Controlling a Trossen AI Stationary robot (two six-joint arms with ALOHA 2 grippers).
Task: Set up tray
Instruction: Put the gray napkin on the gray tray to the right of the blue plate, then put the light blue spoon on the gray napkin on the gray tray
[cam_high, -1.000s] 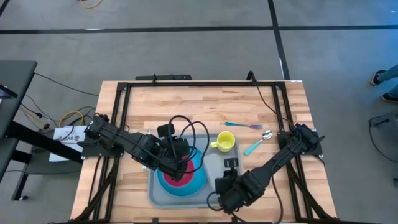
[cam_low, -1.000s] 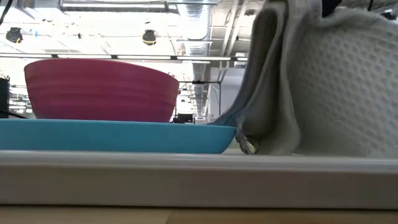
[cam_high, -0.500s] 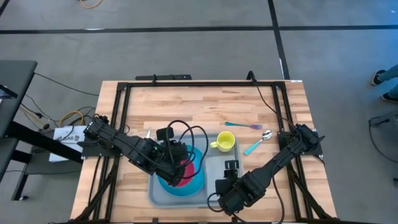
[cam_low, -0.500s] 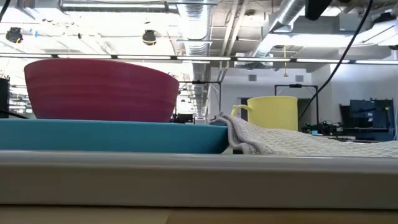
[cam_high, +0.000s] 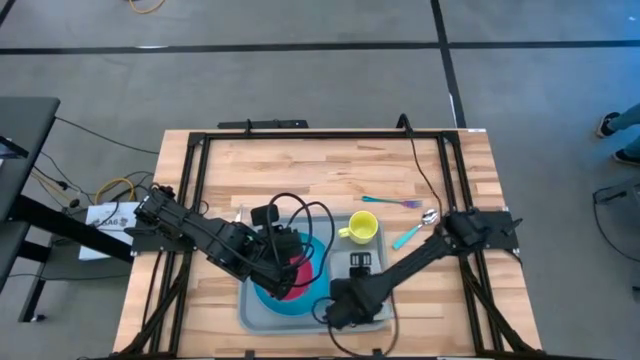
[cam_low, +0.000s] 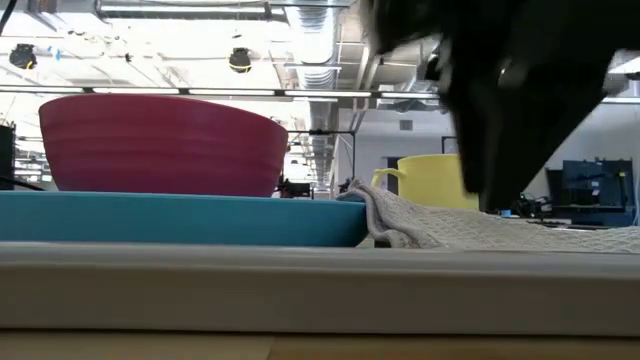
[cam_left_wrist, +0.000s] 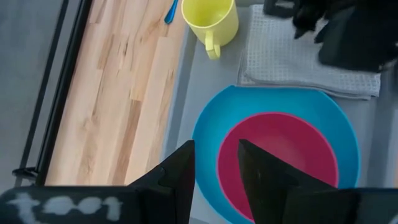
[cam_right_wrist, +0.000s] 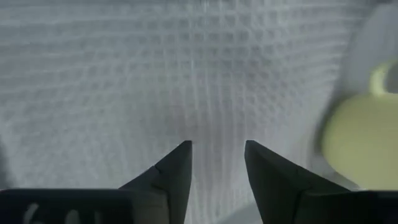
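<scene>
The grey-blue tray (cam_high: 246, 306) lies on the wooden table, its rim low across the low view (cam_low: 300, 290). In it rests a blue plate (cam_left_wrist: 211, 130) carrying a pink bowl (cam_left_wrist: 280, 155), a yellow cup (cam_left_wrist: 211, 18) in its far right corner, and a grey waffle cloth (cam_left_wrist: 298, 59) lying flat on its right half. My left gripper (cam_left_wrist: 216, 171) hangs open above the plate's left rim (cam_high: 283, 262). My right gripper (cam_right_wrist: 217, 162) is open and points down just over the cloth (cam_right_wrist: 124, 74); whether it touches the cloth I cannot tell.
A teal-handled spoon (cam_high: 415, 230) and a second utensil (cam_high: 392, 203) lie on the bare wood right of the tray. A black frame (cam_high: 300, 135) runs round the table's edges. Open wood stretches across the far half of the table.
A second ago the cloth hung draped from my right gripper; it has since dropped and now lies flat in the tray. The right gripper then moved toward the table's left, over the cloth, and came down into the low view.
</scene>
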